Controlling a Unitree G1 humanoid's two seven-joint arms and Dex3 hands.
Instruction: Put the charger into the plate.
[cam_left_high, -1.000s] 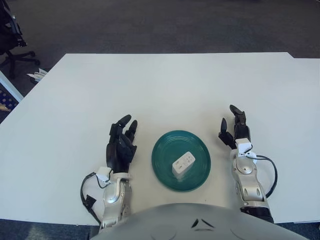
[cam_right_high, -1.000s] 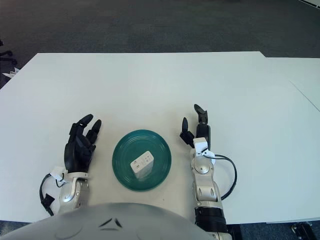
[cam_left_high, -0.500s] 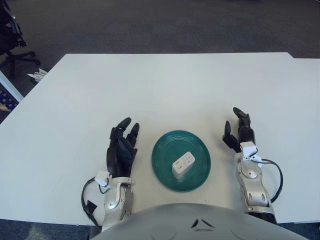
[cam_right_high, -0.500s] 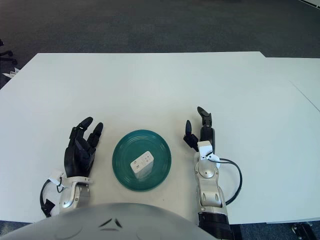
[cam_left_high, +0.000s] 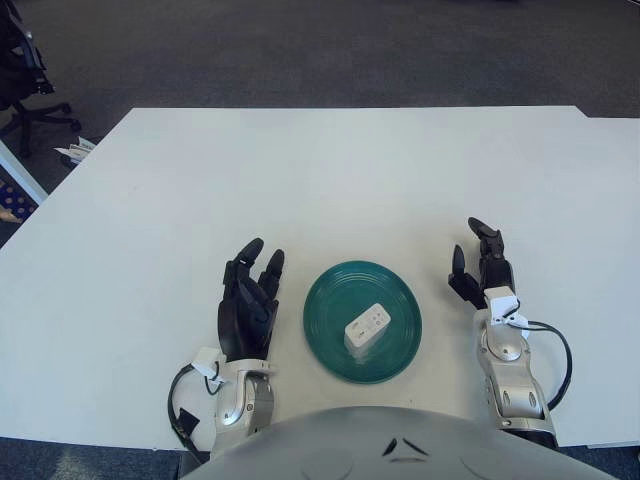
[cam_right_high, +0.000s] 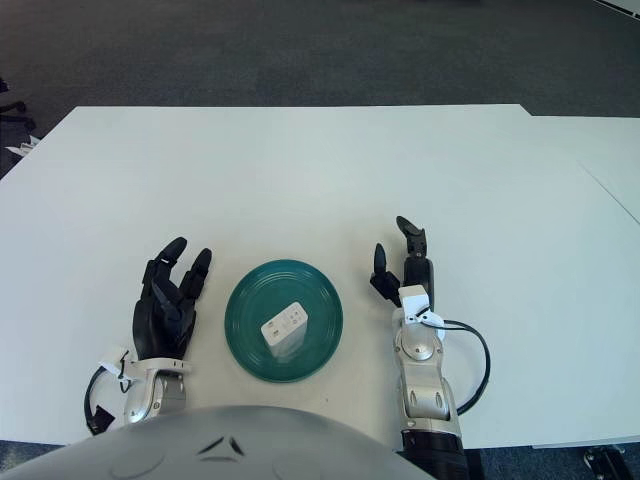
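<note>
Left eye view: the charger (cam_left_high: 366, 326) is seen lying inside the plate (cam_left_high: 330, 300), low centre; left hand (cam_left_high: 246, 300) and right hand (cam_left_high: 482, 272) flank it, fingers spread, empty.

A white charger (cam_right_high: 284, 331) lies in the green plate (cam_right_high: 250, 300), an open robot hand on each side.

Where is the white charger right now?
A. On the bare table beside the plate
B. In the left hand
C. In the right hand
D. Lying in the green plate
D: the charger lies inside the green plate, with the left hand and right hand open on either side, holding nothing.
</note>
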